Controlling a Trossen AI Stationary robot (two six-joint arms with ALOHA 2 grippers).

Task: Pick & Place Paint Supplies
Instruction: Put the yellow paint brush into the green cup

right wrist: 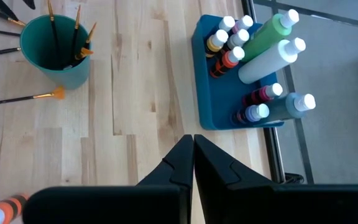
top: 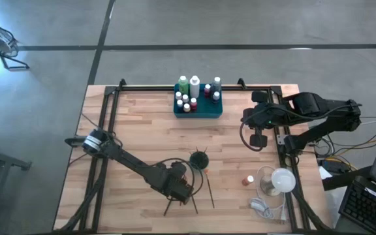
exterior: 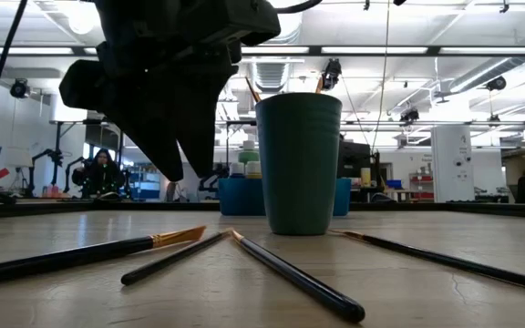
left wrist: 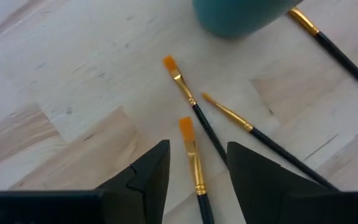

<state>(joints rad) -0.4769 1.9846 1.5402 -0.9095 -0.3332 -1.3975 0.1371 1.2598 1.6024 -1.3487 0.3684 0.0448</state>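
Observation:
Several thin black-handled paintbrushes with orange bristles lie flat on the wooden table by the dark green cup [top: 199, 160] [exterior: 299, 164]. More brushes stand inside the cup [right wrist: 55, 50]. My left gripper [left wrist: 197, 171] [top: 183, 186] is open and hovers just above the table [exterior: 185, 164], its fingers on either side of one brush [left wrist: 194, 163] without touching it. Two other brushes [left wrist: 191, 106] [left wrist: 253, 130] lie close beside it. White-capped bottles [right wrist: 260, 56] stand in the teal tray [top: 198, 108]. My right gripper [right wrist: 192, 158] is shut and waits near the table's right side [top: 258, 127].
A small orange-and-white bottle [top: 247, 180] lies on the table right of the cup. A clear container with a white round object [top: 281, 180] and a white cable [top: 261, 206] sit at the near right corner. Bare wood lies between the cup and the tray.

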